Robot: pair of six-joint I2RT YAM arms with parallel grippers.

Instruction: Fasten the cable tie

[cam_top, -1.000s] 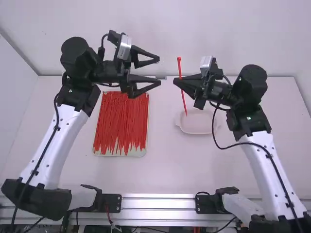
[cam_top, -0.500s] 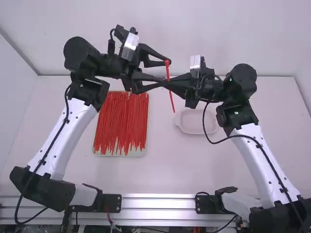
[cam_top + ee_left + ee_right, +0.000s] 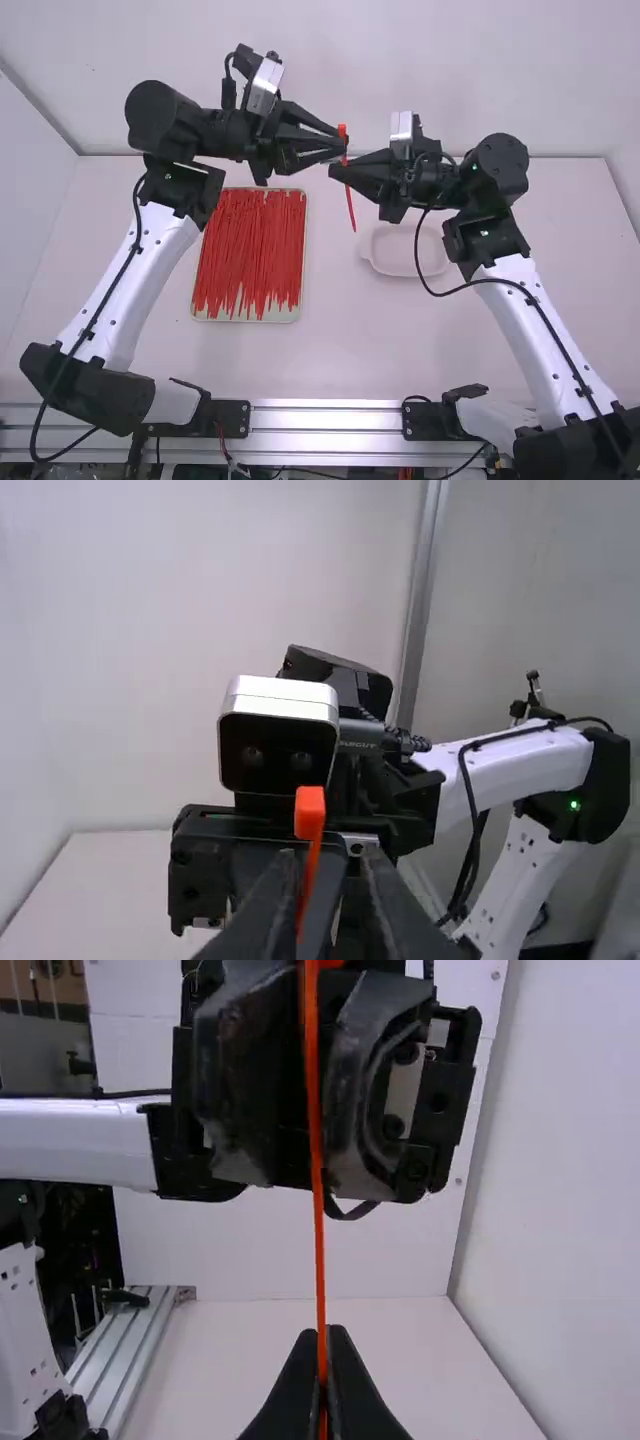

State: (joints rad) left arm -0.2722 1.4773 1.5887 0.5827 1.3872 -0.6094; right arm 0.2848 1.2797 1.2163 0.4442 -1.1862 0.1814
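The red cable tie (image 3: pixel 349 200) hangs upright in the air above the white tabletop (image 3: pixel 350 330), at the far middle, in front of a plain white wall. The right end effector (image 3: pixel 335 170) is clenched on its strap, and the left end effector (image 3: pixel 340 150) is closing on it just under the head. Below on the left lies a tray (image 3: pixel 245 319) with a pile of red cable ties (image 3: pixel 250 250). On the right stands a white dish (image 3: pixel 400 265). Nothing is in the way. Half a second ago the left fingers were spread around the tie; a second ago the tie was farther right.
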